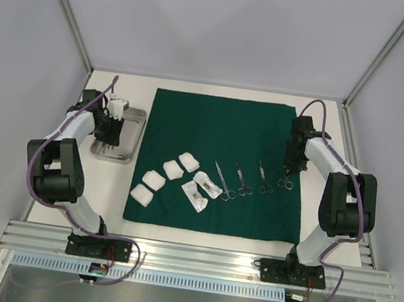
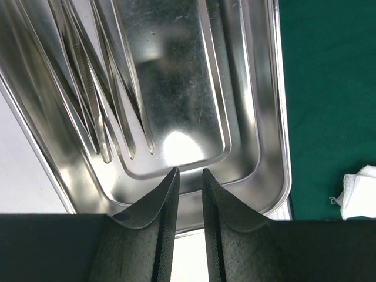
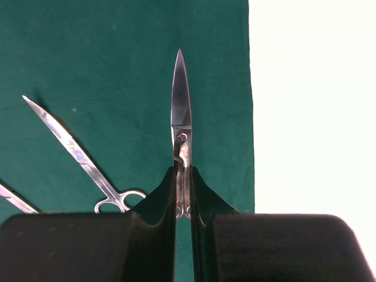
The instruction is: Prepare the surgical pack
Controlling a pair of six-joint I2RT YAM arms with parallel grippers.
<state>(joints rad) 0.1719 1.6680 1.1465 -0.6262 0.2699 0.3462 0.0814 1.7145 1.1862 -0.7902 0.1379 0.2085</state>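
Surgical pack [image 1: 219, 135]: not made up yet. Its green cloth [image 1: 191, 116] lies flat and open in the middle of the table, with things laid out on its near half.
Gauze squares [image 1: 163, 176]: four white ones in a slanted row, at about 8 o'clock on the cloth.
Steel tray [image 2: 258, 147]: off the cloth, just beside its edge at 9 o'clock, with long tweezers [image 2: 94, 117] inside.
Right gripper [image 3: 183, 176]: pinched tight on the scissors [image 3: 181, 117] at 4 o'clock on the cloth, blades pointing to 12 o'clock.
Left gripper [image 2: 190, 176]: over the tray, fingers a little apart, holding nothing.
Step now: moving the scissors, I think. I cannot tell if they are off the cloth yet.
Next move: lift them straight up so the cloth does not bunch. Keep away from the other scissors [image 3: 82, 161] near them at 9 o'clock.
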